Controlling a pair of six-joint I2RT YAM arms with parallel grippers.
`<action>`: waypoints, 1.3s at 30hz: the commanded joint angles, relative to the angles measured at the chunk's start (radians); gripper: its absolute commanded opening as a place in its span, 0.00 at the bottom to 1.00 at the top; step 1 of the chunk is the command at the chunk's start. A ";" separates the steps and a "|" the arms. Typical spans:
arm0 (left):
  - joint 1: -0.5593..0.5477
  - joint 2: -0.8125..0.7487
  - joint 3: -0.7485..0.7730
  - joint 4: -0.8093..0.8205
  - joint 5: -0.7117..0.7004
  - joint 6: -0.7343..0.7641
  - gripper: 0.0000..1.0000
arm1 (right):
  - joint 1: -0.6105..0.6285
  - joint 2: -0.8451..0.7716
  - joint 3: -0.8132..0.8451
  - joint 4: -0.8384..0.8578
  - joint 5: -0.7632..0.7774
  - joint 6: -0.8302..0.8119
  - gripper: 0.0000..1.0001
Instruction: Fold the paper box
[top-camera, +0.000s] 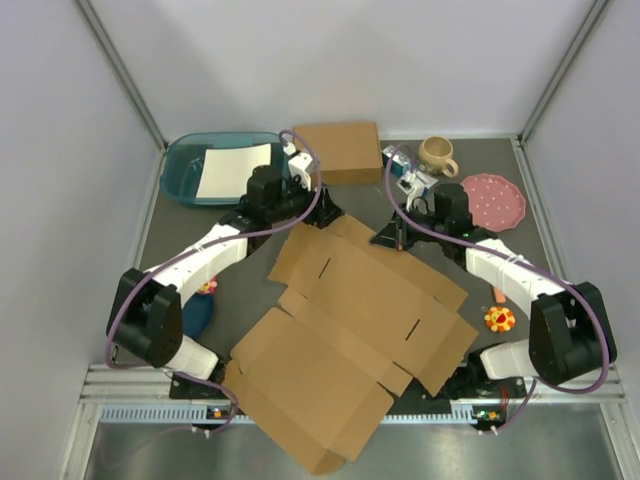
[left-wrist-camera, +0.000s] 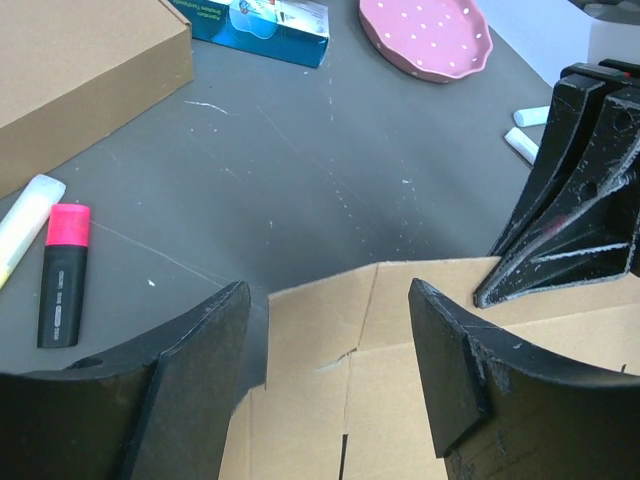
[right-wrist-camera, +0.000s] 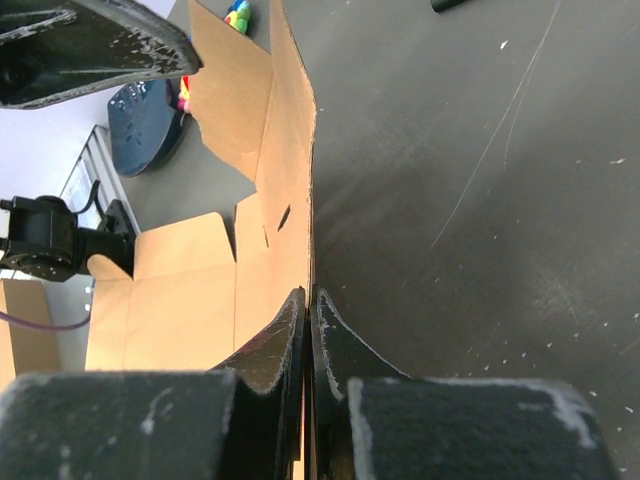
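Note:
The paper box (top-camera: 350, 330) is an unfolded brown die-cut sheet, its far edge held up well above the table, its near end over the front edge. My left gripper (top-camera: 322, 212) is open and empty; in the left wrist view (left-wrist-camera: 328, 292) its fingers straddle the sheet's far corner flap (left-wrist-camera: 380, 370) without touching it. My right gripper (top-camera: 391, 236) is shut on the sheet's far edge; in the right wrist view (right-wrist-camera: 311, 297) the cardboard (right-wrist-camera: 230, 290) runs edge-on between the pressed fingers. The right gripper also shows in the left wrist view (left-wrist-camera: 570, 210).
A smaller closed brown box (top-camera: 338, 150) stands at the back, with a teal bin (top-camera: 190, 170), a mug (top-camera: 437, 155) and a pink plate (top-camera: 492, 200). A pink marker (left-wrist-camera: 62, 270) lies left of the sheet. A flower toy (top-camera: 499, 319) sits right, a dark blue object (top-camera: 197, 315) left.

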 joint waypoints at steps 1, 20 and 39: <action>0.009 0.042 0.071 0.005 0.037 0.024 0.70 | 0.018 -0.034 0.025 0.012 -0.014 -0.021 0.00; 0.008 -0.006 -0.038 0.022 0.126 -0.050 0.24 | 0.026 -0.036 0.022 0.010 0.023 -0.027 0.00; -0.262 -0.170 -0.378 0.327 -0.418 -0.093 0.04 | 0.310 -0.151 0.028 -0.160 0.695 -0.316 0.00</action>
